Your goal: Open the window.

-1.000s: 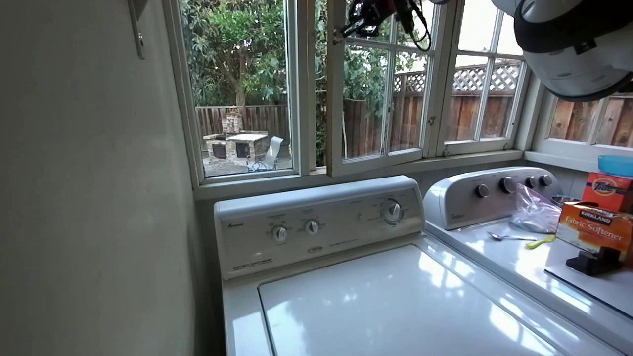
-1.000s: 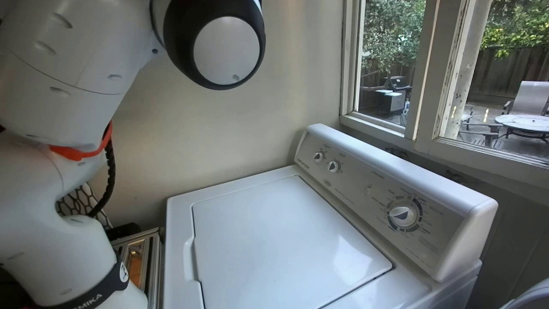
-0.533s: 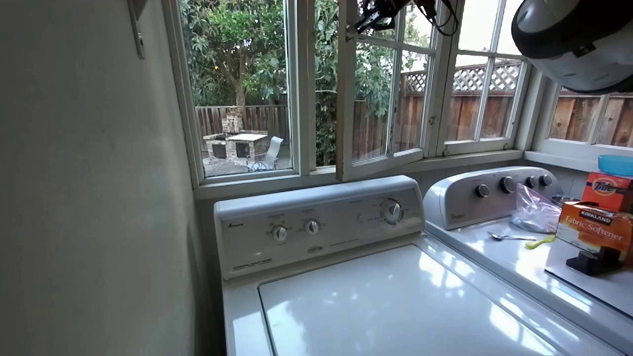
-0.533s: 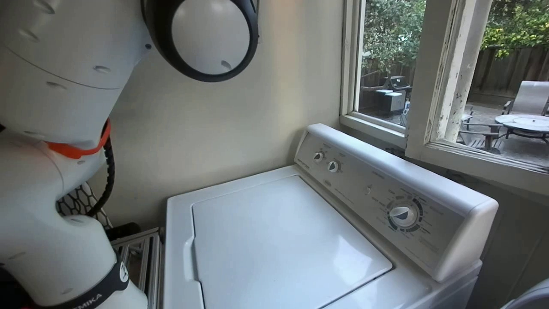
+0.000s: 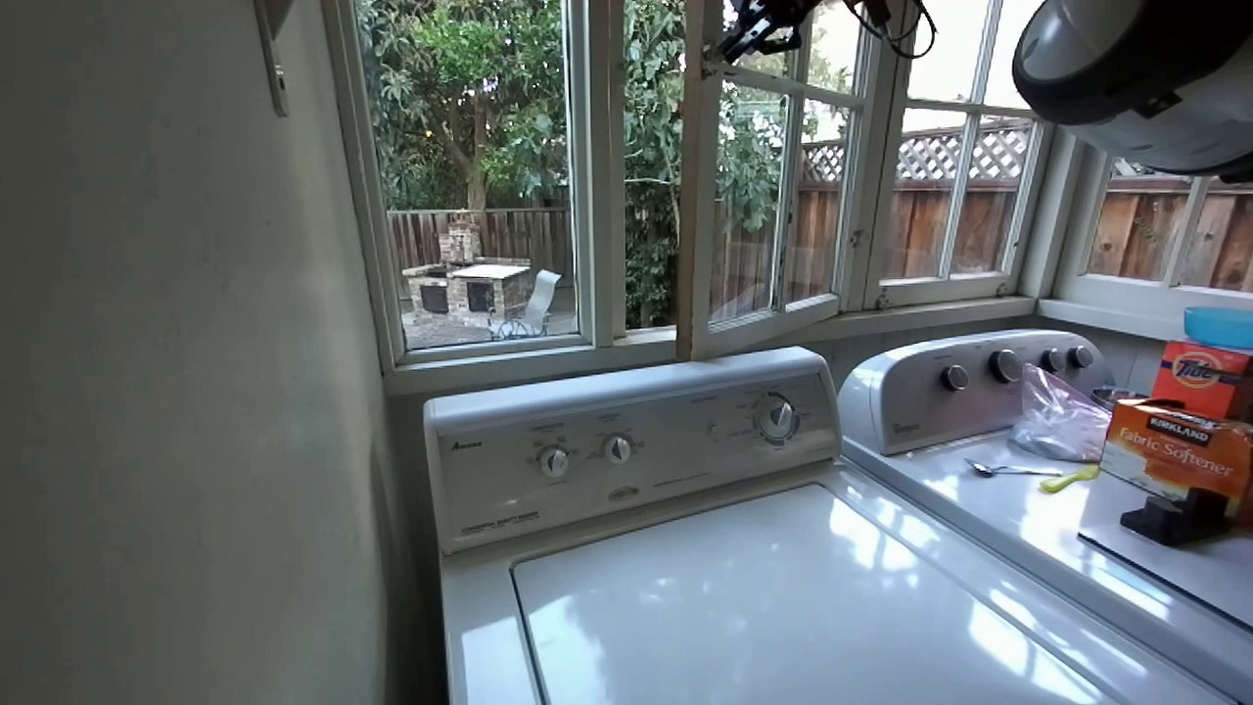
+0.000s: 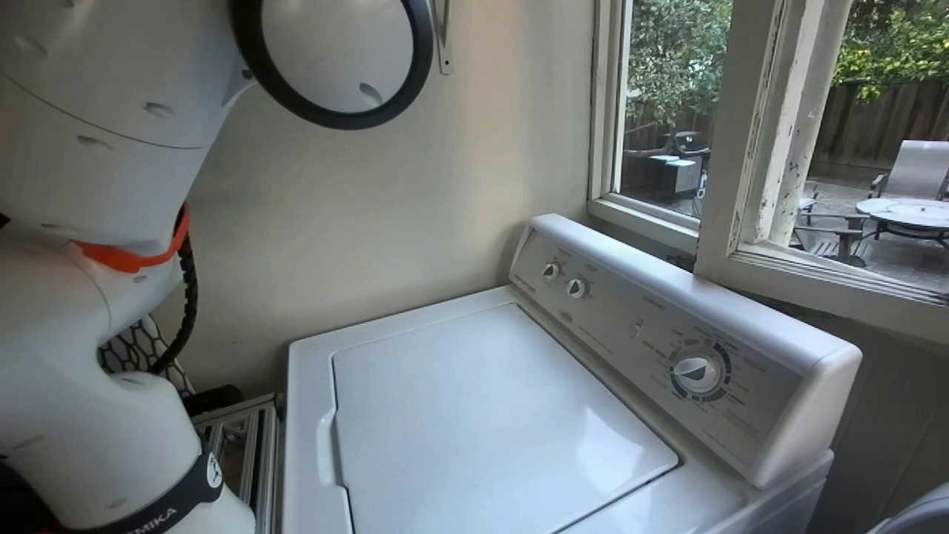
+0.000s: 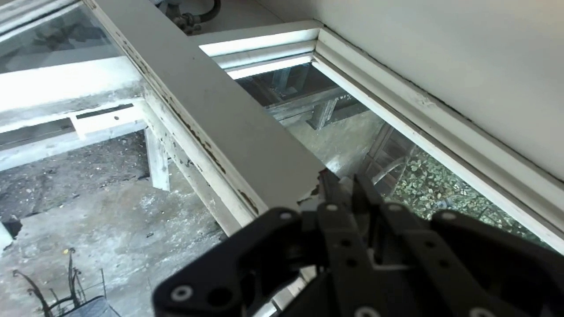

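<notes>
We place the window point(image 5: 789, 166), a tall narrow sash of small panes, at about five o'clock from the hand point(image 7: 346, 178) as an exterior view shows it. It stands ajar: its free edge point(image 5: 688, 255) is off the near post point(image 5: 597, 176) and out into the room, while its opposite side meets the far post point(image 5: 867, 196) between four and five o'clock, where we judge it to be hinged. Its long axis is upright, the free edge running down toward six o'clock. In the wrist view that edge extends from under the hand toward half past ten, and the fingers point(image 7: 331, 193) are right at it, touching or just beside; we cannot tell which.

The hand is narrow, its fingers close together with only a slim gap; whether they pinch some fitting there, we cannot tell. With a single arm at work, this hand is the nearer one by default.

We judge the opening to be partway along. The coming move should open the fingers and take the hand off the free edge, leaving the window where it is. Its lower corner looks close to the washer console point(image 5: 675, 460) in both exterior views.
</notes>
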